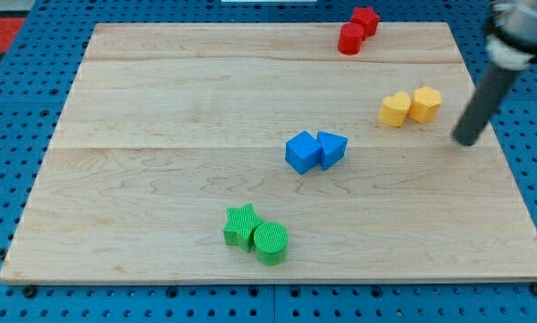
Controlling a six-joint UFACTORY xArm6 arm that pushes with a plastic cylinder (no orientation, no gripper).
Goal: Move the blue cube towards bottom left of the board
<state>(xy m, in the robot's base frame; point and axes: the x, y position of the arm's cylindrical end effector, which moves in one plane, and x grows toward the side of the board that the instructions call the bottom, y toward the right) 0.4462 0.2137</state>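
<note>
The blue cube (301, 152) sits near the middle of the wooden board (160, 179), touching a second blue block (332, 148) on its right. My tip (466, 141) is at the lower end of the dark rod, near the board's right edge. It is far to the right of the blue cube and just below and right of the yellow blocks. It touches no block.
Two yellow blocks (410, 106) sit together at the upper right. Two red blocks (357, 30) sit at the top edge. A green star (241, 225) and a green cylinder (271, 242) touch each other near the bottom centre. A blue pegboard surrounds the board.
</note>
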